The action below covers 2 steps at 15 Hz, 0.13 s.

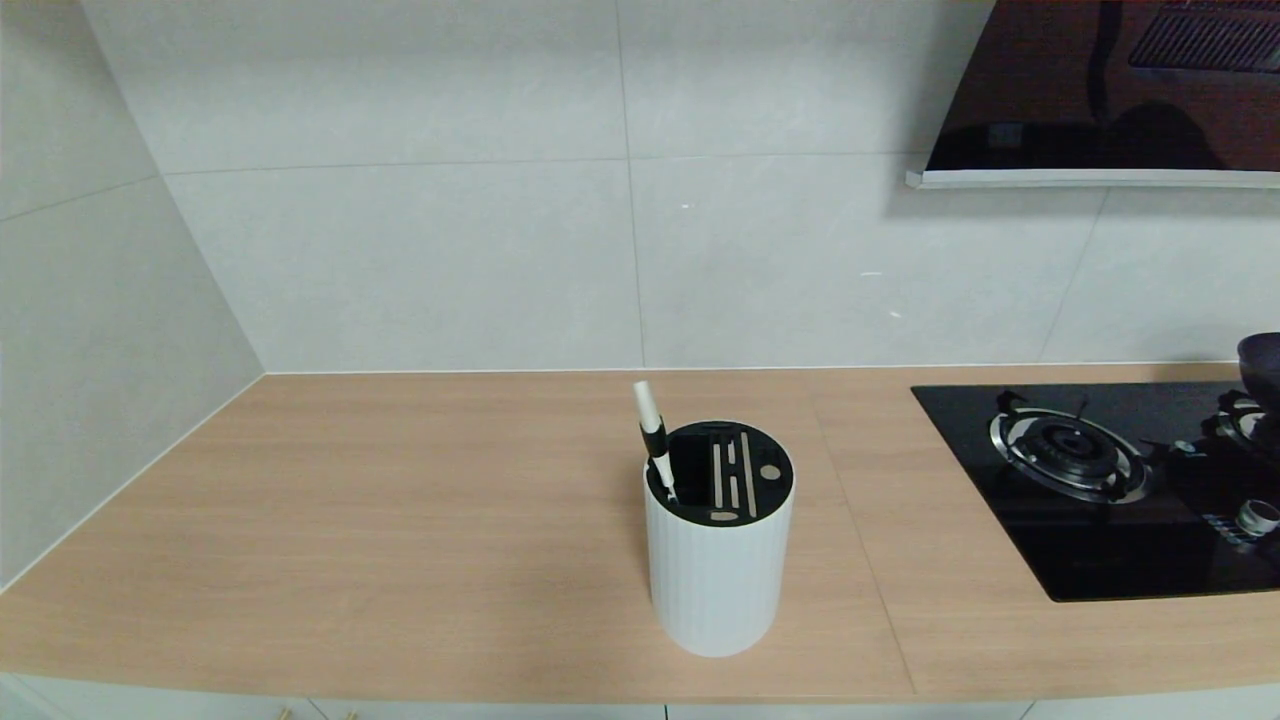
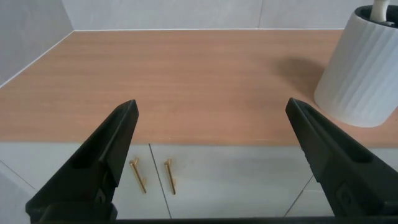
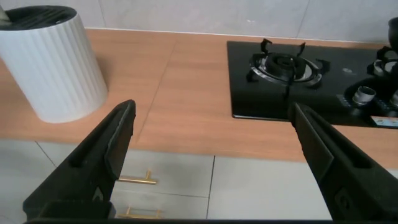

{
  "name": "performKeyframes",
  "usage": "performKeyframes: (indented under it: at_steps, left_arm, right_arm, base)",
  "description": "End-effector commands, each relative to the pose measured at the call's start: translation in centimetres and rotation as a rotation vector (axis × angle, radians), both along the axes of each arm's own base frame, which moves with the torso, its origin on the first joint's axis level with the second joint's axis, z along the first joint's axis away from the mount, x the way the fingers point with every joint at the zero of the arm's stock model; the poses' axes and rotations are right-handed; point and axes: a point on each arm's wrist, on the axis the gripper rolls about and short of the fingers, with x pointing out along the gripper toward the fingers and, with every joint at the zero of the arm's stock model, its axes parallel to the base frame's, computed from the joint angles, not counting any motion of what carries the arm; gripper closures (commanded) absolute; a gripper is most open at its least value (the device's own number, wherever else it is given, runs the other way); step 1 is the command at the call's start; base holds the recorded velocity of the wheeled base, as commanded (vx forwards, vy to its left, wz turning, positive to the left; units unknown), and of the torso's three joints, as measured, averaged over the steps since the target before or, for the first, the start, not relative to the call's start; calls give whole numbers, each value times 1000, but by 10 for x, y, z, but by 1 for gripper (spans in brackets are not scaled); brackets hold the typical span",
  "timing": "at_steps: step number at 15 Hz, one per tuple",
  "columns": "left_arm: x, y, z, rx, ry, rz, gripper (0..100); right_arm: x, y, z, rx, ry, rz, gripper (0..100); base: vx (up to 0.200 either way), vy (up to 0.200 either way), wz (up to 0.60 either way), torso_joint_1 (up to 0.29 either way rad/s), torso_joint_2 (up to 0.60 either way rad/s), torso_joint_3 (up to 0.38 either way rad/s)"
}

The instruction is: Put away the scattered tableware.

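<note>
Head view has one utensil (image 1: 655, 440) standing in the holder (image 1: 718, 560), the only tableware I can see, so I judge the putting-away done or nearly so. My left gripper (image 2: 211, 112) and right gripper (image 3: 212, 111) hang released and empty, flanking the holder by the counter's (image 1: 400, 520) front edge.

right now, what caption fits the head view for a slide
White ribbed utensil holder with one white-handled utensil standing in it, on a wooden countertop beside a black gas hob.
</note>
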Motion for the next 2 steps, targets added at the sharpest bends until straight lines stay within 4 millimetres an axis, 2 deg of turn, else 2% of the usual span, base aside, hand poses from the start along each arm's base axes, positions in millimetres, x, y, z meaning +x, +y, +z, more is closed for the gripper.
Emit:
performKeyframes:
  at_steps: [1,2]
  left_arm:
    - [0,0,0,-1,2,0,0]
    - [0,0,0,-1,2,0,0]
  right_arm:
    - [0,0,0,4,3,1,0]
    - [0,0,0,4,3,-1,0]
  base:
    - [0,0,0,0,0,0]
    - [0,0,0,0,0,0]
